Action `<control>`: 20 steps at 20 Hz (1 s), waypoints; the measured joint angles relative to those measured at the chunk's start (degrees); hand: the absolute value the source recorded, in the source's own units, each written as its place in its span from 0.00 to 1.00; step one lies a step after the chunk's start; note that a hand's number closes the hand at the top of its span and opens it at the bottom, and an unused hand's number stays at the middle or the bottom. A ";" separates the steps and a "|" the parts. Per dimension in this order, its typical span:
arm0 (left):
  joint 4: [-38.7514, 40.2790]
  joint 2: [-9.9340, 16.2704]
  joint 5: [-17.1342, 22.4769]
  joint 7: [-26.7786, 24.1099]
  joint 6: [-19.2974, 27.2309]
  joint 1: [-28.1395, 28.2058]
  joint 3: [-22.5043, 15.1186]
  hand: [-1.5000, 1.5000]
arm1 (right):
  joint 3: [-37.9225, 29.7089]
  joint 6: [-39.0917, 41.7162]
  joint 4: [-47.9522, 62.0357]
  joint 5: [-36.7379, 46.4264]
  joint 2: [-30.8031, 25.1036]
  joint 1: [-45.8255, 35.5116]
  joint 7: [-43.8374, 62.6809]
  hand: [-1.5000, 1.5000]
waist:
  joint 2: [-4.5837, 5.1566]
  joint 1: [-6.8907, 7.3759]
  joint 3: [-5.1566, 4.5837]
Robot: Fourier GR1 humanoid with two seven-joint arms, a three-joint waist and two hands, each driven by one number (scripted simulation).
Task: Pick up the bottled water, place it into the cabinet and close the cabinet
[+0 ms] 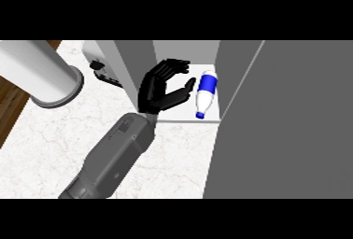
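We look down on a white marbled counter (48,140) with a strip of brown wooden floor (12,100) at its left edge. A wide grey cabinet door (289,121) stands open and fills the right side of the view, and beside it the grey open-fronted cabinet (134,60) shows its pale inner shelf. A large white cylinder (38,70) stands at the upper left, and a small white appliance with dark parts (100,67) sits just behind the cabinet's left wall. One grey forearm rises from the lower edge to a black robot hand (160,91), its fingers relaxed and spread, holding nothing, just left of the bottle. The white and blue bottled water (205,93) lies on its side on the cabinet shelf, blue cap toward us
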 measured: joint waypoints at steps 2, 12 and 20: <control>-4.66 1.20 -0.30 1.08 0.15 4.05 -1.00 1.00 | 1.00 0.74 0.12 0.48 -1.06 -0.67 0.39 1.00 | -0.01 0.11 -0.01; -31.55 9.54 -3.22 6.43 3.65 24.99 -6.80 1.00 | 6.97 5.73 0.21 0.86 -5.51 -4.59 8.74 1.00 | 0.13 0.54 -0.02; -47.25 16.87 -4.45 5.46 2.56 40.93 -6.81 1.00 | 15.38 2.97 0.61 1.78 0.03 -11.04 18.94 1.00 | 0.33 0.13 -0.07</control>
